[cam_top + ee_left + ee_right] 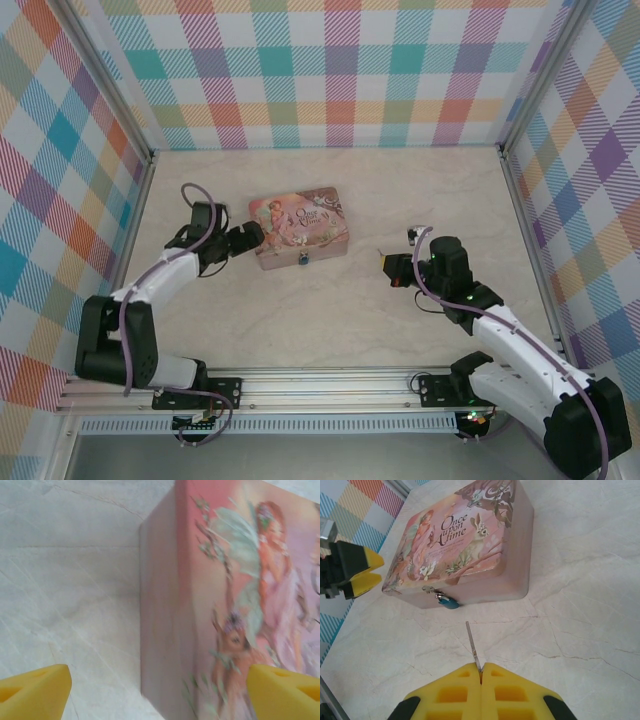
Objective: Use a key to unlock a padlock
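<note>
Yellow pads of the right gripper [481, 672] press together on the key [472, 642], its blade aimed at the blue padlock [448, 601] hanging on the front of the tin [470, 535]. At the left wrist, the left gripper [160, 695] gapes wide and holds nothing, with the tin's corner between its jaws (contact unclear). From above, key and padlock sit apart across the bench [350, 330]. The step looks like the approach; next, the blade must meet the keyhole.
</note>
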